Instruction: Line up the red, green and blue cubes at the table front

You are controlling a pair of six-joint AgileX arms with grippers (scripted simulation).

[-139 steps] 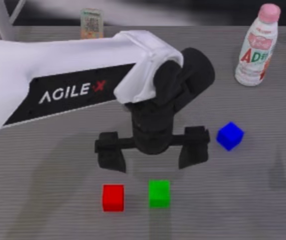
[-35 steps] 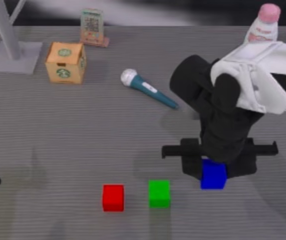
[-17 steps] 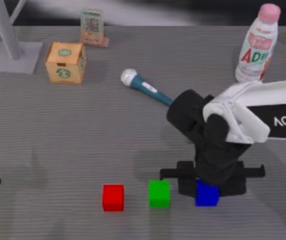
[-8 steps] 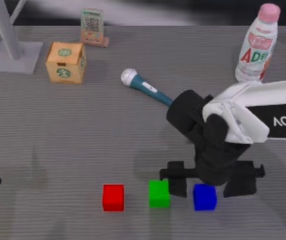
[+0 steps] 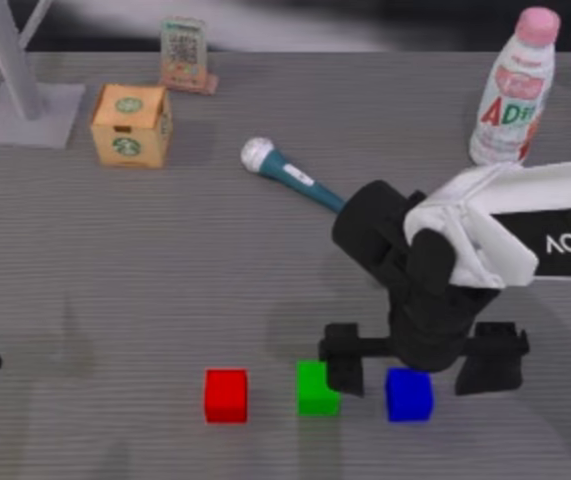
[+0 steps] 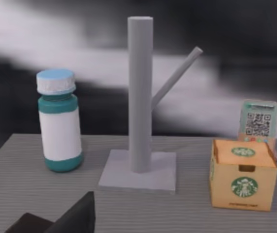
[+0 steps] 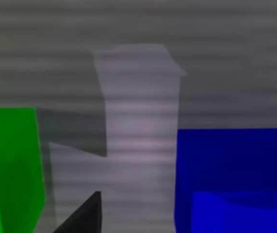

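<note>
Change: the right gripper (image 5: pixel 423 358) has let go of the blue cube (image 5: pixel 409 394); half a second ago its fingers stood closer around the cube, a second ago they clamped it, and now they are spread wide on either side.
Blue cube: resting on the table (image 5: pixel 145 290) near the front edge, just right of the green cube (image 5: pixel 316 388), with a small gap between them that the right wrist view also shows.
Row: red cube (image 5: pixel 226 395), green, blue, left to right, roughly level with one another and evenly spaced.
Meaning for the task: the line looks complete; what is left, I judge, is only for the right arm to lift away.
Right gripper: wide open, empty, low over the blue cube; its left finger (image 5: pixel 342 358) stands very close to the green cube, perhaps touching it.
Risk: a sideways pull-out could nudge the green cube, so a straight lift seems safest.
Left arm: parked at the table's left edge, its gripper barely in view; cannot tell its fingers.
Around: box (image 5: pixel 131 124), microphone (image 5: pixel 293 177), pink-capped bottle (image 5: pixel 510 95), grey stand (image 5: pixel 25 105) and a QR card (image 5: pixel 186 53) sit well back.
In the way: nothing lies among the cubes.
</note>
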